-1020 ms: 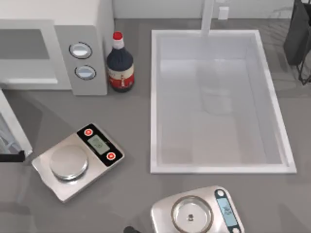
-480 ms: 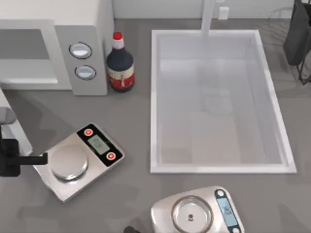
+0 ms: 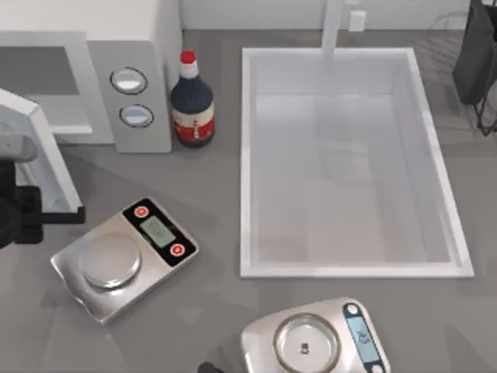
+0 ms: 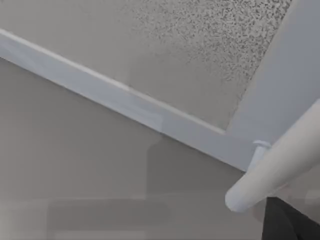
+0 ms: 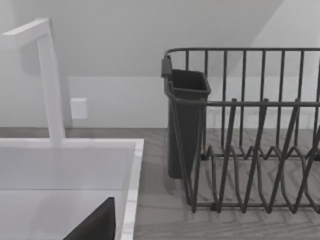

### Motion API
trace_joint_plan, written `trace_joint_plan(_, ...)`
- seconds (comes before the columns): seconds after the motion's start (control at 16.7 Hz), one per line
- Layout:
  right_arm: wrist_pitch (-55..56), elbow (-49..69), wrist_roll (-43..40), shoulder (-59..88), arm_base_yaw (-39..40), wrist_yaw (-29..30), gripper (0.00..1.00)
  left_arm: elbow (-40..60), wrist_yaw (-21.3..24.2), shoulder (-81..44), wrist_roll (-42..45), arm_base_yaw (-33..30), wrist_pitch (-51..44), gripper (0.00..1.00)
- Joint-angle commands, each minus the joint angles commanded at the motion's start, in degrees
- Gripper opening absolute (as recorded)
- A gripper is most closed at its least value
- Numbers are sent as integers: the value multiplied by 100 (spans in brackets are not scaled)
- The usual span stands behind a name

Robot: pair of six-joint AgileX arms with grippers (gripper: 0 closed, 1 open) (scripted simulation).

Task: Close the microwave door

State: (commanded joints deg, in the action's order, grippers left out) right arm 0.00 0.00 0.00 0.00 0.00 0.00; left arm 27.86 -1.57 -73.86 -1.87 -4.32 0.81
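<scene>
The microwave door (image 3: 46, 155) looks stiff and light on its hinge; push its flat face just ahead of the left gripper (image 3: 31, 219), whose jaw opening I cannot tell.

Microwave door (image 3: 43, 151): flat white panel w/ thick white frame, greyish window. Partly open, swung out at an angle from the oven front at far left of tabletop, hinge side off the left edge, free edge toward the front. Upright, cavity behind it exposed.
</scene>
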Motion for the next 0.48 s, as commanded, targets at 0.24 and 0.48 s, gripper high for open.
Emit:
trace_joint_plan(0.24,0,0,0,0,0,0,100,661,43,-1215,50,49,484,0)
trace_joint_plan(0.48,0,0,0,0,0,0,100,918,59,-1572,69,69,672,0)
